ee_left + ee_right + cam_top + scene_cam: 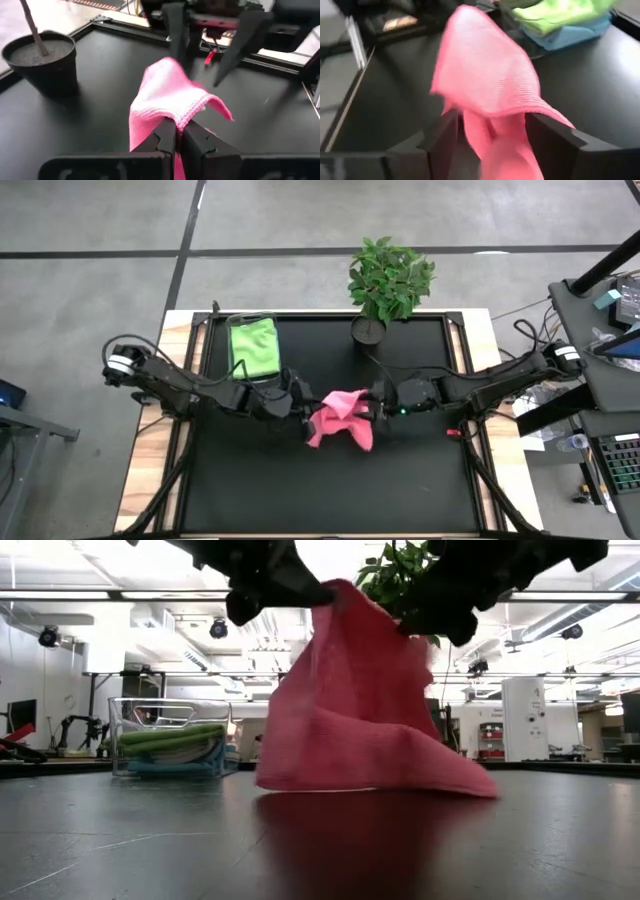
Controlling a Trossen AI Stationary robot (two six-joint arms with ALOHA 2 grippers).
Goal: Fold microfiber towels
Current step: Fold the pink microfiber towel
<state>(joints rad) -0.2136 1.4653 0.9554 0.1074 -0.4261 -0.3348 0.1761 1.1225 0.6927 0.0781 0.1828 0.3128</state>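
In the low view both arms are cut off at the top, so only dark lumps show above the pink towel (355, 710), and the potted plant (388, 280) is mostly hidden behind it. From above, the tools themselves are hard to make out against the black surface (300, 490); the wrist views settle them. The left tool (178, 135) is clamped tight on a ridge of the pink towel, fingers pressed together with cloth pinched between. The right tool (490, 125) stands with its fingers spread wide, the towel draped between them but not gripped. The pink towel sits near the middle of the surface, lifted into a crumpled peak at the top, its lower edge resting on the surface; its weave is finely ribbed with a stitched hem. A clear bin (252, 348) at the far left corner holds a lime green towel (254, 345) on top, with a light blue towel (570, 32) beneath it.
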